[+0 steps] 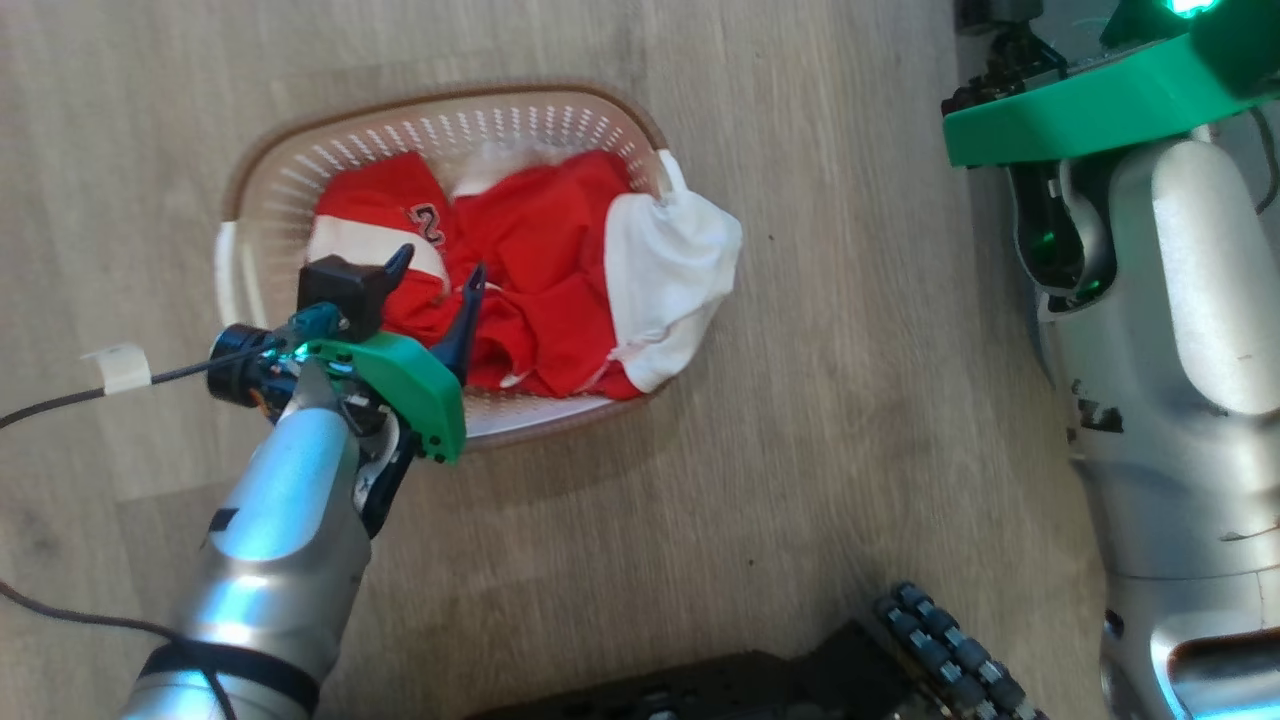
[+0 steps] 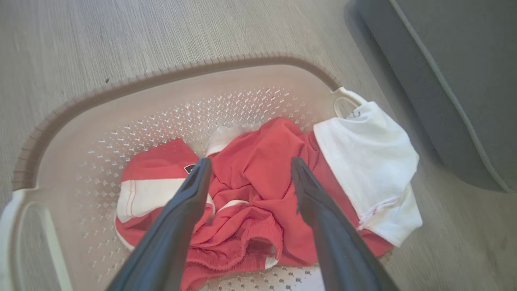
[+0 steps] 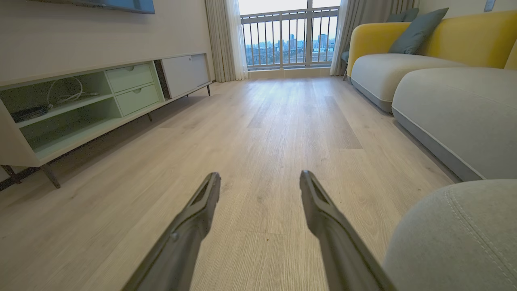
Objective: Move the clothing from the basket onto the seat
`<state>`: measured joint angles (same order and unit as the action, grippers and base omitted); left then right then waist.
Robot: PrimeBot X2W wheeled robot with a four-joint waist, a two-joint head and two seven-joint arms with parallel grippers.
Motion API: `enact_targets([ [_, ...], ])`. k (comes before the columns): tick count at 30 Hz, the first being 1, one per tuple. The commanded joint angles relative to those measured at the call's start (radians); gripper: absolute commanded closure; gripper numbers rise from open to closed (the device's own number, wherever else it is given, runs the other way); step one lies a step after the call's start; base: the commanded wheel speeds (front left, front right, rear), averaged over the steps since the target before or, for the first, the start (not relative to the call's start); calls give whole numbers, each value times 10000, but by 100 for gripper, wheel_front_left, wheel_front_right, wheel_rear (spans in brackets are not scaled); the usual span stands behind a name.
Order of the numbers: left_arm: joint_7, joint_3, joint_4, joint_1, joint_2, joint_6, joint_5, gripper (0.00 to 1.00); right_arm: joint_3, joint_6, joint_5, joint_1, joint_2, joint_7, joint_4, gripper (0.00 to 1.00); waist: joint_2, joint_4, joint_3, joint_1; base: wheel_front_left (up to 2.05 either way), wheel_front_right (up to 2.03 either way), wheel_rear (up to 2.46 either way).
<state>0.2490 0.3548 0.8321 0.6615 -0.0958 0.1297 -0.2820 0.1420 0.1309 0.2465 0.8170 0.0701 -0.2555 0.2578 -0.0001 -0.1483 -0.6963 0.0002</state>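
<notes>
The basket (image 1: 300,140) is cream with a brown rim (image 2: 121,87) and stands on the wood floor. Red clothing (image 1: 540,250) with white trim is bunched inside it, and one piece shows a dark numeral (image 1: 428,225). A white sleeve (image 1: 665,270) hangs over the basket's right rim. My left gripper (image 1: 441,262) is open just above the near left part of the pile, its fingers straddling red cloth (image 2: 242,230) and holding nothing. The grey seat (image 2: 464,72) lies beyond the basket's right end. My right gripper (image 3: 258,178) is open and empty, low over bare floor beside a grey cushion (image 3: 452,238).
My right arm (image 1: 1180,350) stands at the right edge of the head view and my dark base (image 1: 750,690) at the bottom. A taped cable (image 1: 120,365) runs from the left edge to my left gripper's wrist. In the right wrist view a low cabinet (image 3: 80,105) lines the left wall and a yellow sofa (image 3: 444,36) the right.
</notes>
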Motion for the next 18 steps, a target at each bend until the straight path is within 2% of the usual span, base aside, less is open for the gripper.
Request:
enact_targets([
  [1, 128, -116, -12, -51, -306, 10, -87, 0, 168, -2, 46, -18, -161, -63, -453, 0, 1, -273, -307, -2, 0, 0, 0],
  [18, 128, 937, 1198, 1302, -844, 10, 262, 0, 478, -2, 683, 235, -197, -63, -1297, 0, 1, -1093, -1747, -2, 0, 0, 0],
])
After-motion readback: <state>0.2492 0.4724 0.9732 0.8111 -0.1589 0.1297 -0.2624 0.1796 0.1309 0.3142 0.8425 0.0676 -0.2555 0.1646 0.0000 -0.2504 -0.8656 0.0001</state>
